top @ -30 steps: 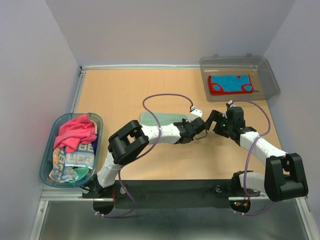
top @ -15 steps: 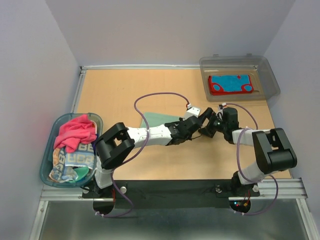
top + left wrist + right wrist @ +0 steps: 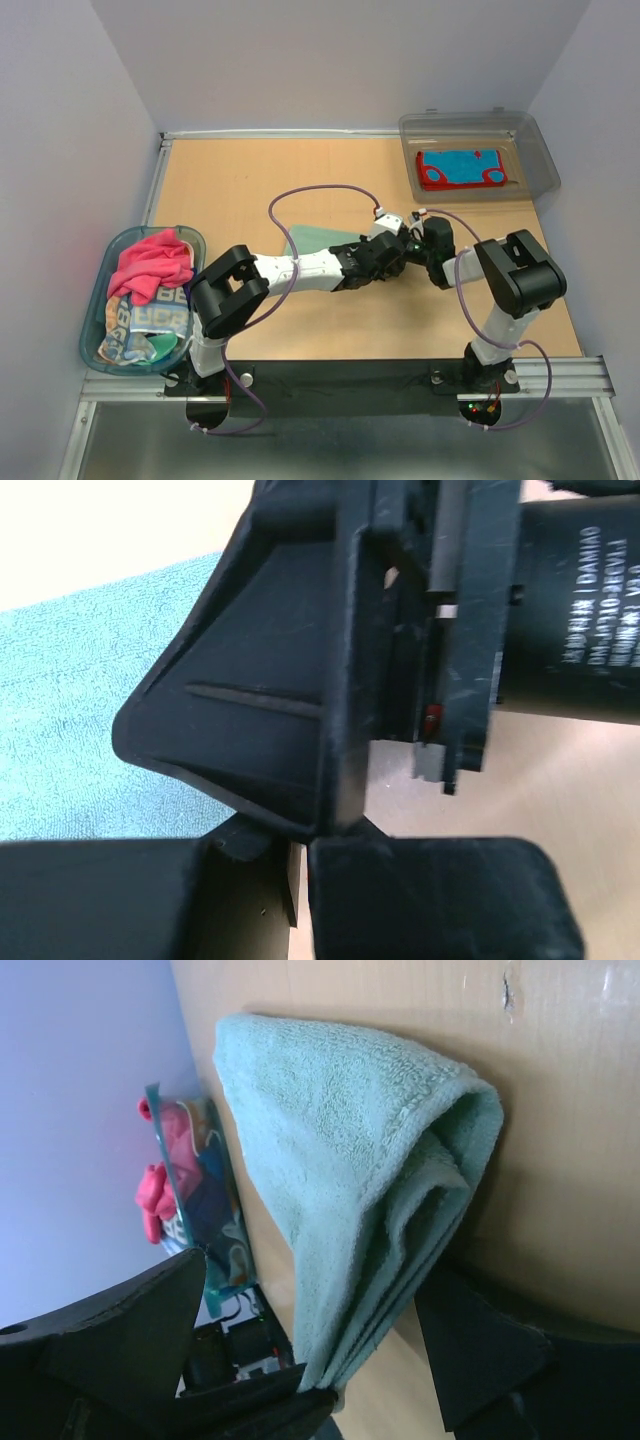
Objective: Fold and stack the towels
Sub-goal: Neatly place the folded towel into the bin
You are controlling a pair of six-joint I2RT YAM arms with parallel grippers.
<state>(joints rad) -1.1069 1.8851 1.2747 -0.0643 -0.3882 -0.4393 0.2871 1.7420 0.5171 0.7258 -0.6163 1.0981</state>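
A tan wood-grain table (image 3: pixel 250 190) between plain lilac walls (image 3: pixel 330 60) holds the scene, with two arms meeting to the right of the one blue-rimmed oval tub (image 3: pixel 92 300). The left gripper (image 3: pixel 300 880) has its jaws nearly together, and the right wrist view shows them pinching the gathered end of the one teal towel (image 3: pixel 340 1160). The right gripper (image 3: pixel 310 1310) has its jaws wide apart, one dark finger on either side of the towel's bunched fold.

The towel is pale teal looped terry with a stitched hem. It is doubled into a rounded fold showing several layers at its edge. Its flat part lies on the table on the tub's side of the grippers.

Inside the clear tub one crumpled pink towel (image 3: pixel 152 265) sits on one striped towel (image 3: pixel 150 318) with big letters. Well right of the tub and farther back stands one clear grey bin (image 3: pixel 530 150). It holds one flat blue piece edged in red (image 3: pixel 462 168). Two purple cables (image 3: pixel 320 195) loop over the arms.
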